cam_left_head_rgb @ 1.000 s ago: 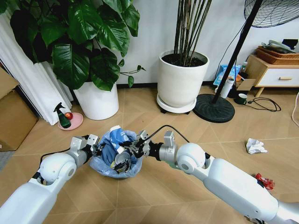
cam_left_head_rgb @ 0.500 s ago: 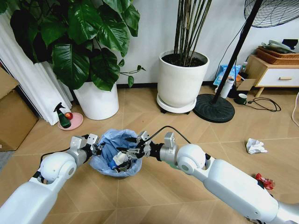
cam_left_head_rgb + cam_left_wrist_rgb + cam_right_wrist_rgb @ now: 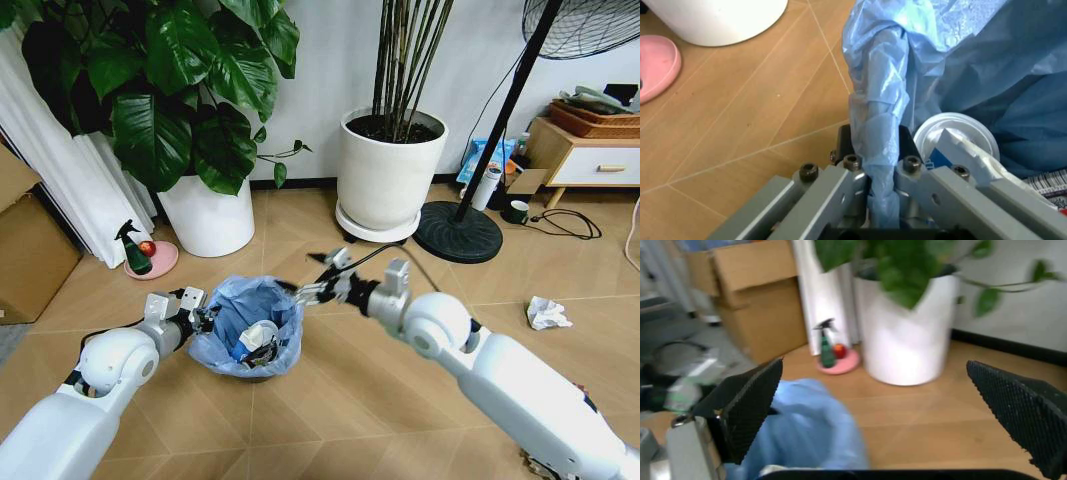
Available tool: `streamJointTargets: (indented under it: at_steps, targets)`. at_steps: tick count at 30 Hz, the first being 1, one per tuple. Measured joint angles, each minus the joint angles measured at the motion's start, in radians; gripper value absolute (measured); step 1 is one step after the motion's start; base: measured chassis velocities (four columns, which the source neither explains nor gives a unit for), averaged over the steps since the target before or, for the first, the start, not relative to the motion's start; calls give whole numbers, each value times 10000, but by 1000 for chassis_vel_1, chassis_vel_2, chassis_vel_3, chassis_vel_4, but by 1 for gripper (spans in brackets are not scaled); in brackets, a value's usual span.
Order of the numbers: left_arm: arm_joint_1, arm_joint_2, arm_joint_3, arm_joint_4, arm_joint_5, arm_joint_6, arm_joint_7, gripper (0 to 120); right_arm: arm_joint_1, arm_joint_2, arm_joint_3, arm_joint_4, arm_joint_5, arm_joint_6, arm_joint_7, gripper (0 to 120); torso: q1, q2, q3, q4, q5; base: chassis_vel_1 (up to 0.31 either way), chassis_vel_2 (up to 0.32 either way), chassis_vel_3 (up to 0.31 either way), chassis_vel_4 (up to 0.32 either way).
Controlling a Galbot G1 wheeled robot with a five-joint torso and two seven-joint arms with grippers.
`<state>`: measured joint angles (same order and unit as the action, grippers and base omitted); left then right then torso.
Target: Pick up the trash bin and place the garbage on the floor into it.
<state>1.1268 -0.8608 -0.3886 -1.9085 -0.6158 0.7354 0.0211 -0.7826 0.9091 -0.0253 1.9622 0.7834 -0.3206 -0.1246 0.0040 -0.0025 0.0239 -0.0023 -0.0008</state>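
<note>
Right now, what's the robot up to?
Floor litter cleanup, midway. The left claw is shut on the rim of the trash bin, pinching the blue liner. The right claw is open and empty beside the bin's rim. A white lid and other scraps are in the bin. A crumpled paper wad lies on the floor to the robot's right.

Trash bin (image 3: 245, 325) liner: light blue, crinkled
Lid in bin (image 3: 953, 134): white
Wrapper in bin (image 3: 947, 157): blue and white
Paper wad (image 3: 546, 313) on floor: white
Plant pots (image 3: 390, 170): white
Floor (image 3: 330, 400): tan wood planks
Dish (image 3: 152, 260) by pot: pink
Spray bottle (image 3: 133, 248): dark green
Right gripper (image 3: 312, 291) pads (image 3: 750, 407): black, dotted texture
Left gripper (image 3: 883, 192): grey metal
</note>
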Motion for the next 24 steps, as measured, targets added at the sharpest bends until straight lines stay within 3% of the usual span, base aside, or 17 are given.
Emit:
streamJointTargets:
  at_steps: [12, 16, 24]
  targets:
    - [241, -19, -366, -193, 30, 0, 29, 0, -2541, -85, 2084, 460, -1564, 618, 1169, 100, 0, 0, 0, 1, 1, 0, 0, 0, 0]
    - [350, 2, -475, -262, 49, 0, 79, 0, -4523, 208, 3812, 1018, -2309, 805, 1172, 100, 0, 0, -1, 0, -1, 0, 0, 0, 0]
    - [411, -84, -481, -298, 114, 0, 107, 0, -6705, 870, 5465, 1641, -3055, 1095, 917, 100, -1, 0, -1, 0, -1, 0, 0, 0, 0]
